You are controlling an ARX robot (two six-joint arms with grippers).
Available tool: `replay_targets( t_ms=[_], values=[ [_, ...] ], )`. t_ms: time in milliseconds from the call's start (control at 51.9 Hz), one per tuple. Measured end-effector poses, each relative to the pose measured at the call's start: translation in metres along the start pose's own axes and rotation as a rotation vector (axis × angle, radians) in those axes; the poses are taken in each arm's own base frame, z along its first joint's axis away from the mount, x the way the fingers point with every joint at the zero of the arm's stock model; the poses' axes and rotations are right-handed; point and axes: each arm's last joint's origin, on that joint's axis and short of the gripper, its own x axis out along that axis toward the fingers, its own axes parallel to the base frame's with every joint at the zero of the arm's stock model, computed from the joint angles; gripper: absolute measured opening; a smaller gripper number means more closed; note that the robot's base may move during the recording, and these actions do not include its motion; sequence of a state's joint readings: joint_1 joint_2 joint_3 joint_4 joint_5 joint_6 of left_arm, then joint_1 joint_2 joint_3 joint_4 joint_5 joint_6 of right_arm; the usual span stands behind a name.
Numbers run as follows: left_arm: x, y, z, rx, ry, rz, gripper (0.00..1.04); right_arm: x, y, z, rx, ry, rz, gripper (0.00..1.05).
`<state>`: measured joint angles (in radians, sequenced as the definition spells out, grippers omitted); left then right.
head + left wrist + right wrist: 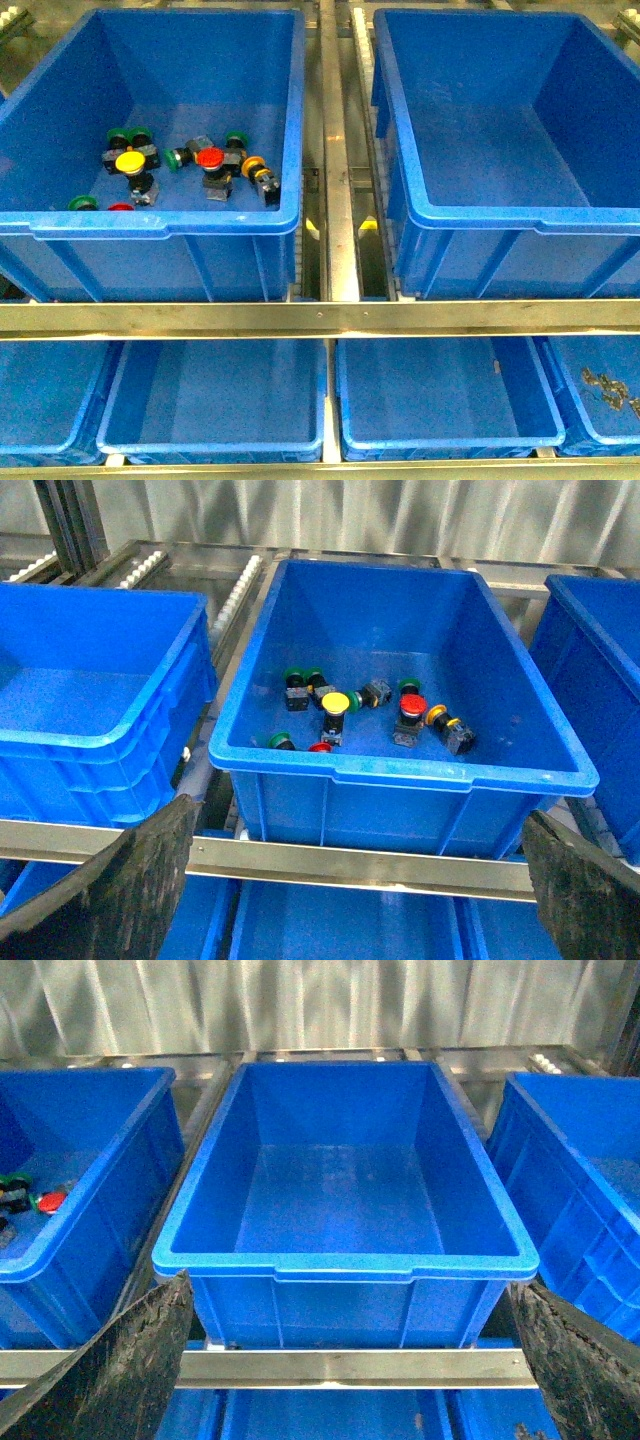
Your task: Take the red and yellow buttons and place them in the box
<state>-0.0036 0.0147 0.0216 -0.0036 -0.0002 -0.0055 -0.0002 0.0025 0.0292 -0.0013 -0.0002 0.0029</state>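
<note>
Red and yellow buttons lie among green-capped ones in the left blue crate (150,222). A yellow button (129,161), a red button (209,157) and a smaller yellow button (254,166) lie mid-floor. Another red button (120,207) is half hidden by the near wall. The left wrist view shows the same yellow button (335,701) and red button (412,705). The box (100,750), with doubled rims, stands beside that crate. My left gripper (350,900) is open and empty in front of the button crate. My right gripper (345,1370) is open and empty before an empty crate (340,1265).
The empty crate (520,215) stands right of the button crate, with a steel rail (338,150) between them. A steel crossbar (320,318) runs along the front. Lower-shelf crates (215,440) sit beneath it. Another crate (590,1190) stands further right.
</note>
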Motion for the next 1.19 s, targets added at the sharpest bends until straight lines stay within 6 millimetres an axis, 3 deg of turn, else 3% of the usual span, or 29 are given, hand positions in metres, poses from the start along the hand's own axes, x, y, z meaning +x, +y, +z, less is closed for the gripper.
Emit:
replay_targets(
  t_ms=[539,655,770,925,1194],
  values=[
    [0.000,0.000,0.000,-0.002,0.002,0.006,0.97,0.000,0.000,0.000,0.000,0.000,0.000,0.97],
    [0.004,-0.001,-0.001,-0.035,0.228,0.269,0.97,0.000,0.000,0.000,0.000,0.000,-0.002,0.97],
    [0.010,-0.003,0.008,-0.043,0.255,0.331,0.97,0.000,0.000,0.000,0.000,0.000,-0.002,0.97],
    [0.023,-0.011,0.030,-0.051,0.204,0.281,0.97,0.000,0.000,0.000,0.000,0.000,-0.002,0.97],
    [0.071,-0.037,0.072,-0.074,0.136,0.190,0.97,0.000,0.000,0.000,0.000,0.000,-0.002,0.97]
  ],
)
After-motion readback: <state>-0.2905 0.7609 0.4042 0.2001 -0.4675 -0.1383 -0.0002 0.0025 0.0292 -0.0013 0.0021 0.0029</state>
